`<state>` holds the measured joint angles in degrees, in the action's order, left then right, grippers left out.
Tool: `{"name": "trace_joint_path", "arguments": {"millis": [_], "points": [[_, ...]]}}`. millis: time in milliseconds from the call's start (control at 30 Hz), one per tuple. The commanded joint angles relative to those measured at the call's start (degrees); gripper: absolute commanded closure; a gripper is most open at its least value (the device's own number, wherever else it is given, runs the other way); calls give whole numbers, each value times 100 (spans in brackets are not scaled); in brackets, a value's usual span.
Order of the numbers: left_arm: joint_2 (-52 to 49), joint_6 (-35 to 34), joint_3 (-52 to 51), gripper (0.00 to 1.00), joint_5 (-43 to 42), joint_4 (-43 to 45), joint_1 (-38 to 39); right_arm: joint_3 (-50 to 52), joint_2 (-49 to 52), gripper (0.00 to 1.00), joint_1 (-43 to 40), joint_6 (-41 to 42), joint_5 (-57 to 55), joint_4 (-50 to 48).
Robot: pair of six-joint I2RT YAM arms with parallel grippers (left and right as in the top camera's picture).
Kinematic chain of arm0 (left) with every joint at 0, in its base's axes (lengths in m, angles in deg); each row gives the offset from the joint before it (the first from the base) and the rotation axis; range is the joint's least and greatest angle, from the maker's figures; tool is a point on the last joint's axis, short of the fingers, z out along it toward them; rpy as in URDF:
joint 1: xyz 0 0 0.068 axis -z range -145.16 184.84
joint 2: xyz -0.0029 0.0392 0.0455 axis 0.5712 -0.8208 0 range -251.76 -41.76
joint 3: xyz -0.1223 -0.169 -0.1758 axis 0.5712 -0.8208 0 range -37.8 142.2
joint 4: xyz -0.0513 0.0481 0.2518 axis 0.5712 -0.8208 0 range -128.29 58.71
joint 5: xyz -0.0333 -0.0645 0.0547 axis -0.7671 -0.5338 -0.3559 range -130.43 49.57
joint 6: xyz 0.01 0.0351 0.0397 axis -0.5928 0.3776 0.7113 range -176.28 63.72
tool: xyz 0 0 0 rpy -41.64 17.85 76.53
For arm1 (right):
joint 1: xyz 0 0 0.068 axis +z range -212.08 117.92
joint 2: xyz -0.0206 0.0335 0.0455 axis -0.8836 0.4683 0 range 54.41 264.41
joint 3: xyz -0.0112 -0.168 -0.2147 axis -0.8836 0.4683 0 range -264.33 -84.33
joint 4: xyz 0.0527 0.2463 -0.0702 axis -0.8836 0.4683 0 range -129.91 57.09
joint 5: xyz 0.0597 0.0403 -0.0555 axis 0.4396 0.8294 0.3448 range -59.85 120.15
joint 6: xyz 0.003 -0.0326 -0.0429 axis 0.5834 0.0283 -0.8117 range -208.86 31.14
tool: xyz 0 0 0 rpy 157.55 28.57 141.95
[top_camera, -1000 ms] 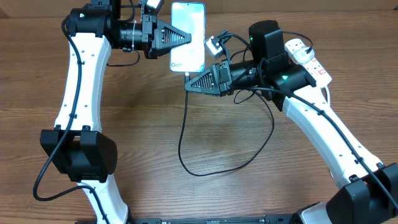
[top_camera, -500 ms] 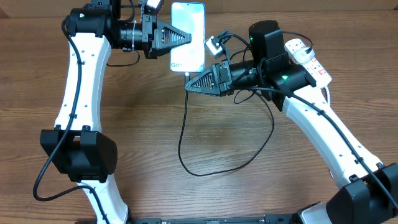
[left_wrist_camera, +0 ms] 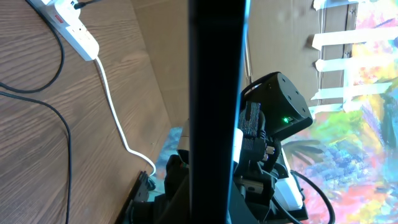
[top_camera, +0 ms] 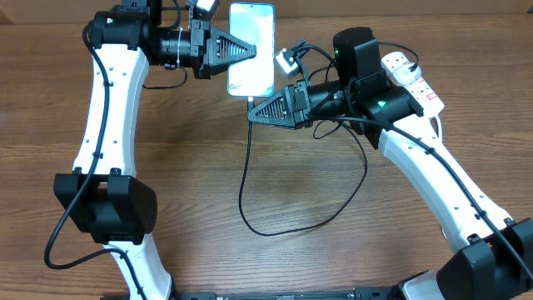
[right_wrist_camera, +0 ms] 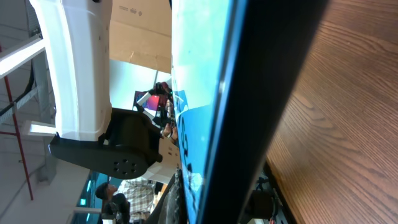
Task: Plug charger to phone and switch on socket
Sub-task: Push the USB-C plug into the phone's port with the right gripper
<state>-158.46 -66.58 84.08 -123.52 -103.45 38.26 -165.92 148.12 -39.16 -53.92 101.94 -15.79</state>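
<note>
Left hand (top_camera: 252, 50) gripping one phone (top_camera: 253, 33), right hand (top_camera: 252, 115) closed, one charger (top_camera: 243, 192), one socket (top_camera: 412, 77)

Wood-grain table (top_camera: 275, 258), cardboard wall (left_wrist_camera: 165, 56)

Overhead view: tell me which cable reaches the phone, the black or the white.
The thin black charger cable: it loops across the table up to the phone's bottom edge. The thick white cord runs from the power strip instead.

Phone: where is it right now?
Overhead view, far centre of the table: the phone faces screen up, left gripper at its left edge, right gripper just off its bottom end.
</note>
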Motion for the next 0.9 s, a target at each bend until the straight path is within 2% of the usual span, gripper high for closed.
{"name": "trace_joint_path", "arguments": {"millis": [0, 867], "points": [[-31, 133, 9, 96, -186, 22, 79, -98, -37, 96, 20, -24, 87, -15], [-31, 133, 9, 96, -358, 20, 79, -98, -37, 96, 20, -17, 24, -90]]}}
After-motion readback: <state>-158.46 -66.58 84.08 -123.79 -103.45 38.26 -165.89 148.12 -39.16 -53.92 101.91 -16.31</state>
